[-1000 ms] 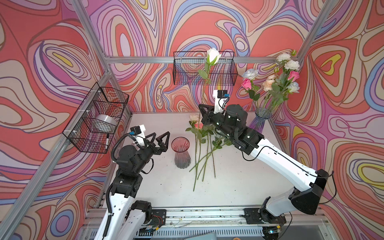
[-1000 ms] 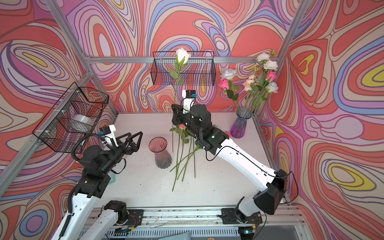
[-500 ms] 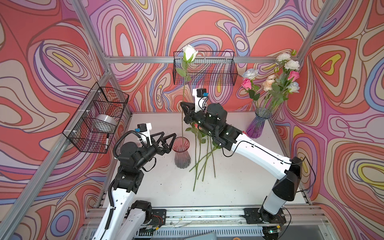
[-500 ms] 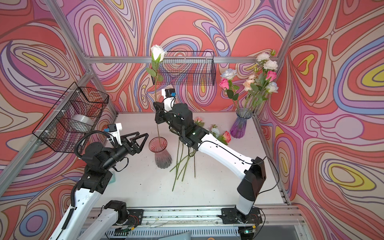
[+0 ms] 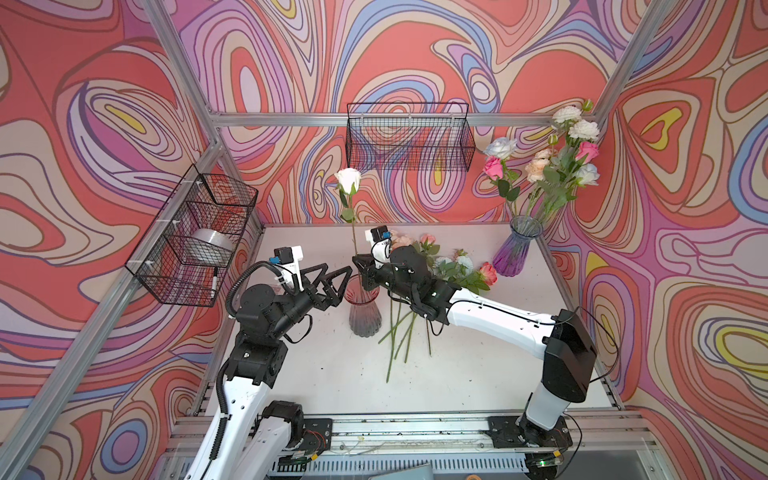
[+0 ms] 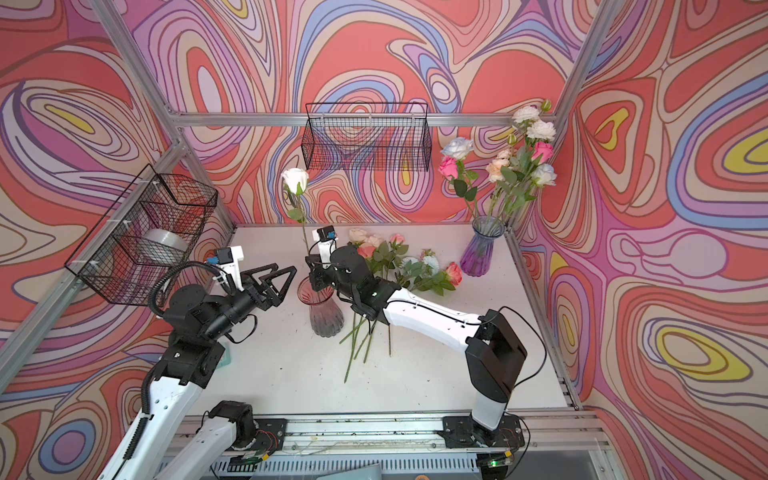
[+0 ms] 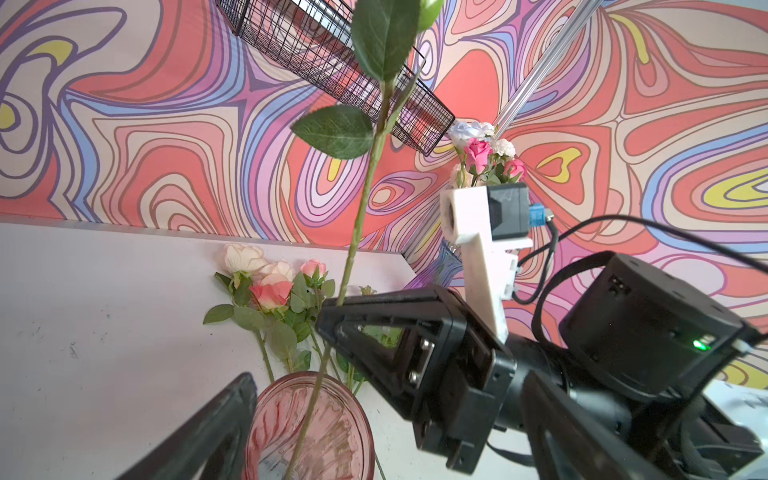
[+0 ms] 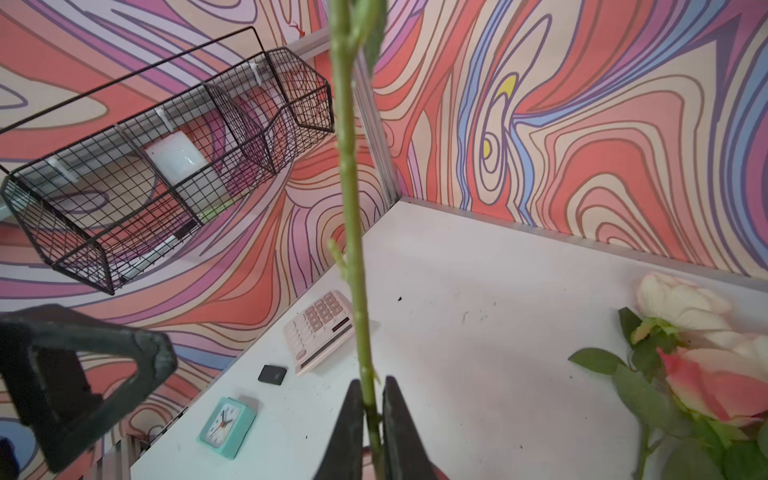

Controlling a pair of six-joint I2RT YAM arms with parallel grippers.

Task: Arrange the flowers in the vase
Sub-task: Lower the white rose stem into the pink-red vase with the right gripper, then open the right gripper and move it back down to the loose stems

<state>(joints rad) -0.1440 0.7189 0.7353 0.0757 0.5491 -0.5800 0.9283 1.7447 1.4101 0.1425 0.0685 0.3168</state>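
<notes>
Right gripper (image 5: 358,266) sits right over the mouth of the pink vase (image 5: 365,309), fingers (image 8: 353,415) nearly together with the stem of the white rose (image 5: 348,178) running between them; honestly can't tell from the wrist view whether they're pinching it or just flanking it. That rose stands upright with its lower end down inside the vase. Left gripper (image 5: 337,270) hangs wide apart just beside the vase rim, holding nothing.

The loose flowers (image 5: 449,266) lie in a heap on the white tabletop (image 5: 332,374) behind the right arm, stems pointing to the front; another bunch (image 5: 557,166) stands in a purple vase (image 5: 515,249) in the back right corner. The tabletop is scuffed and dotted with dark specks; a pink calculator (image 8: 320,328), a teal clock (image 8: 226,419) and a small black block (image 8: 272,373) sit near the left wall.

The walls (image 5: 415,50) are all swirly red, pink and purple print in an aluminium frame (image 5: 291,119); one black wire basket (image 5: 409,137) hangs on the back wall; a second basket (image 5: 195,237) on the left wall has a silvery roll in it.
</notes>
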